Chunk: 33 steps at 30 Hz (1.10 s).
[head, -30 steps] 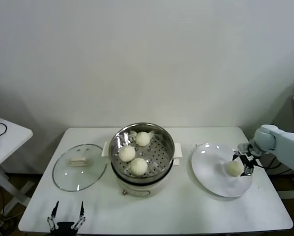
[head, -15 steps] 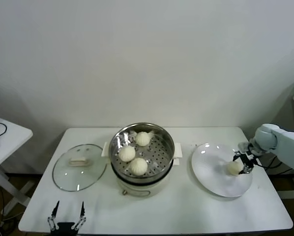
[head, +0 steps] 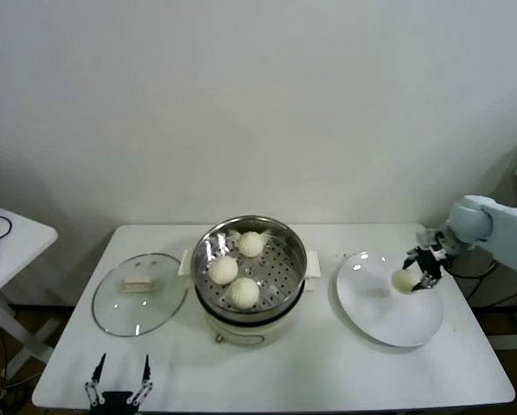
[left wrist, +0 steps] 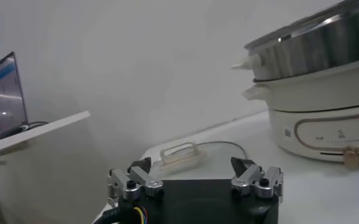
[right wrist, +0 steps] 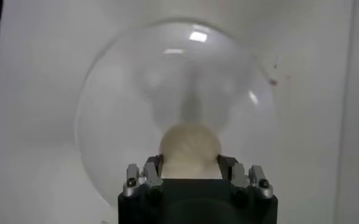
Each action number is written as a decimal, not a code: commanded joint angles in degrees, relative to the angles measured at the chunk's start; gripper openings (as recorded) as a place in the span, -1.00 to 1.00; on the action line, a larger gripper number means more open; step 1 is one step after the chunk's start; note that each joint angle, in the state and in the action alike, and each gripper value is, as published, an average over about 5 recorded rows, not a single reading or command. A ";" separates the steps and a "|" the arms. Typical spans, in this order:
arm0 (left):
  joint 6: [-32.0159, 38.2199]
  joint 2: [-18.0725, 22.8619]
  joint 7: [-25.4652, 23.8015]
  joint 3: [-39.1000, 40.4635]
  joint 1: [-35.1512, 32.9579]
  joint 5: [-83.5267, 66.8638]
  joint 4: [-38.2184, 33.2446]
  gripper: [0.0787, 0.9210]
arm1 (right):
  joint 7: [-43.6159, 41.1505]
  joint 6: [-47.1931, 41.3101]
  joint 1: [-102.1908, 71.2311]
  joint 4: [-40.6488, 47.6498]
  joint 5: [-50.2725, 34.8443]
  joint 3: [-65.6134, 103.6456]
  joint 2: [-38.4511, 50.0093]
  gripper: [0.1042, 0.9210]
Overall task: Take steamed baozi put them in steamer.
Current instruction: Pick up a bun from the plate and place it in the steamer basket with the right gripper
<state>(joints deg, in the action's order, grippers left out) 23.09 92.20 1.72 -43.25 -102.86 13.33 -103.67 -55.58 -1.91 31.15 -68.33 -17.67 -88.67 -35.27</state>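
A bun (head: 403, 279) is clamped in the right pincer (head: 417, 271) above the plate (head: 388, 324); the left pincer (head: 117, 386) is parked, fingers apart.

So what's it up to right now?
Right gripper shut on bao above plate. Left gripper open, parked. Three baos in steamer. Path clear.

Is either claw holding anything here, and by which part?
Right claw grips a baozi by its sides, over the plate. Left claw holds nothing.

three baozi (head: 239, 268) in steamer (head: 290, 257), one lifted
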 commanded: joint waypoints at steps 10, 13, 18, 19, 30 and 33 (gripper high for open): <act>0.18 2.80 -0.04 0.25 -0.50 -0.28 -0.55 0.77 | 0.55 -10.20 42.91 -26.75 -30.96 -19.80 -11.99 0.26; 0.24 2.80 -0.02 0.40 -0.34 -0.30 -0.53 0.77 | 3.23 -13.60 40.16 -28.67 -32.72 -14.81 -13.63 0.26; 0.40 2.80 -0.01 0.78 -0.24 -0.11 -0.60 0.77 | 8.67 -18.65 32.60 -29.43 -34.37 -7.20 -17.41 0.26; 0.42 2.80 -0.01 0.83 -0.25 -0.09 -0.65 0.77 | 9.71 -19.53 30.81 -29.20 -34.49 -6.17 -18.33 0.26; 0.47 2.80 -0.06 0.65 -0.51 -0.26 -1.07 0.77 | 15.93 -24.55 16.43 -23.82 -30.42 -2.63 -24.86 0.27; 0.46 2.80 -0.07 0.59 -0.47 -0.28 -0.95 0.77 | 16.39 -24.77 13.59 -21.73 -27.64 -2.18 -25.30 0.28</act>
<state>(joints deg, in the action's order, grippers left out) 23.59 92.20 1.70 -42.60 -103.32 13.09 -104.68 -44.29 -21.84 55.16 -92.72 -47.52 -94.76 -55.41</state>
